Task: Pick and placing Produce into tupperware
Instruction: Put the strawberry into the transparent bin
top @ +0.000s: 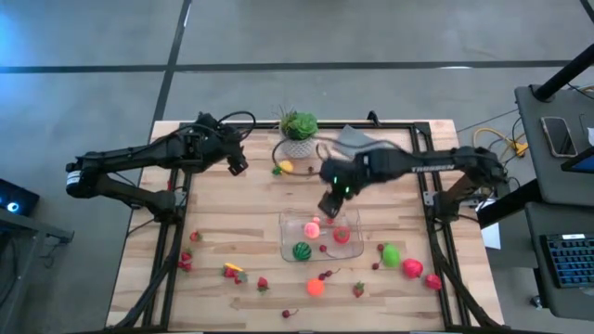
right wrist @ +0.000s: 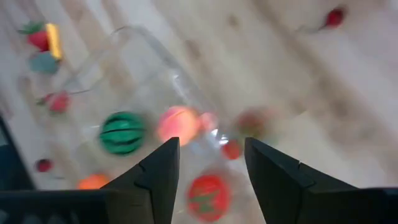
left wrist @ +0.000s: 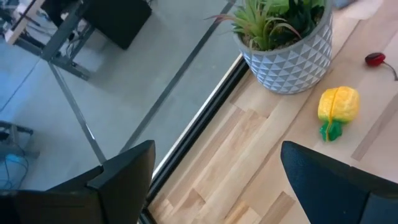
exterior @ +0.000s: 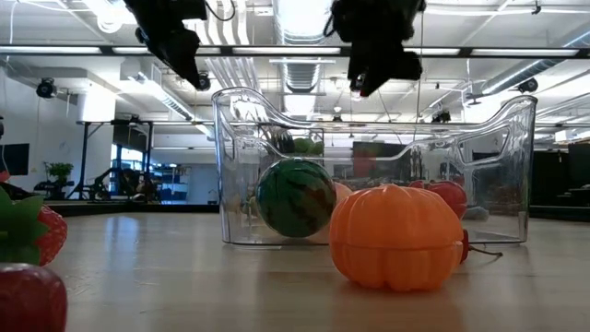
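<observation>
Several toy fruits lie in and around the clear tub (top: 320, 237) mid-table, right gripper (top: 330, 206) spread and empty above it, left gripper (top: 238, 166) spread near the plant; likely light, hard, slippery, best pinched across the middle

Even, bright overhead light; ceiling strip lamps (exterior: 304, 14) glare at the low view's top. Right wrist view is motion-blurred throughout. Strawberry (exterior: 28, 295) at the low view's lower left is out of focus.
</observation>
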Motion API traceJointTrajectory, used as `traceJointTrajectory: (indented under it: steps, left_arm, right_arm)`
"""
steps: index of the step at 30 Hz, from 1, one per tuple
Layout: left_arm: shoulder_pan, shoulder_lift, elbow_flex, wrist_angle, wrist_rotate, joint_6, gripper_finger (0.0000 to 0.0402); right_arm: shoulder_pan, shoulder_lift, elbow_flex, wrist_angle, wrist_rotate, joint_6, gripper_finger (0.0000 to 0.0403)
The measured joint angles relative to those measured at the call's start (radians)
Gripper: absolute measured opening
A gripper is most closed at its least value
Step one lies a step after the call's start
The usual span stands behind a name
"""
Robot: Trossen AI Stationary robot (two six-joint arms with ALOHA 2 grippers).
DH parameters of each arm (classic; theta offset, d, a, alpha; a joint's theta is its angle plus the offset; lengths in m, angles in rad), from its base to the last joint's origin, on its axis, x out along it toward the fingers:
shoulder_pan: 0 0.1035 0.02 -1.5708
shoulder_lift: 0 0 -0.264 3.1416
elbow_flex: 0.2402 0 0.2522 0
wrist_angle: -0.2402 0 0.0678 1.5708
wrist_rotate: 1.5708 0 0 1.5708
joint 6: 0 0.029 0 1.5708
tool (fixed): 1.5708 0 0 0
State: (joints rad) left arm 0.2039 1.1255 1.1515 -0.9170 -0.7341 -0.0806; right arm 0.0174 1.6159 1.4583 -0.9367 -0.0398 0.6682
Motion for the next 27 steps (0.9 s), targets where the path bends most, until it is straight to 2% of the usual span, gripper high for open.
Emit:
traceJointTrajectory:
  steps: [6,10,13,16,20,24,27]
  left_arm:
    - [0.000,0.000,0.000,0.000,0.005,0.062,0.0331]
    - [0.000,0.000,0.000,0.031,0.012,0.071,0.0331]
    - [0.000,0.000,-0.001,0.053,0.037,0.071,0.0331]
    - [0.000,0.000,-0.002,0.081,0.052,0.072,0.0331]
    - [0.000,0.017,-0.003,0.109,0.054,0.072,0.0331]
    - [0.000,0.051,-0.003,0.090,0.056,0.068,0.0331]
    - [0.000,0.082,-0.004,0.079,0.082,0.054,0.0331]
  right_arm:
    - [0.156,0.049,0.048,-0.009,0.131,0.251,0.0171]
    - [0.172,0.049,0.056,-0.131,0.248,0.388,0.0173]
    - [0.133,0.045,0.056,-0.264,0.310,0.463,0.0173]
    - [0.039,0.048,0.047,-0.309,0.323,0.399,0.0173]
    - [-0.114,0.086,0.009,-0.232,0.323,0.211,0.0174]
    - [-0.282,0.135,-0.037,-0.117,0.186,0.048,0.0197]
    - [-0.374,0.181,-0.070,-0.126,0.149,-0.017,0.0228]
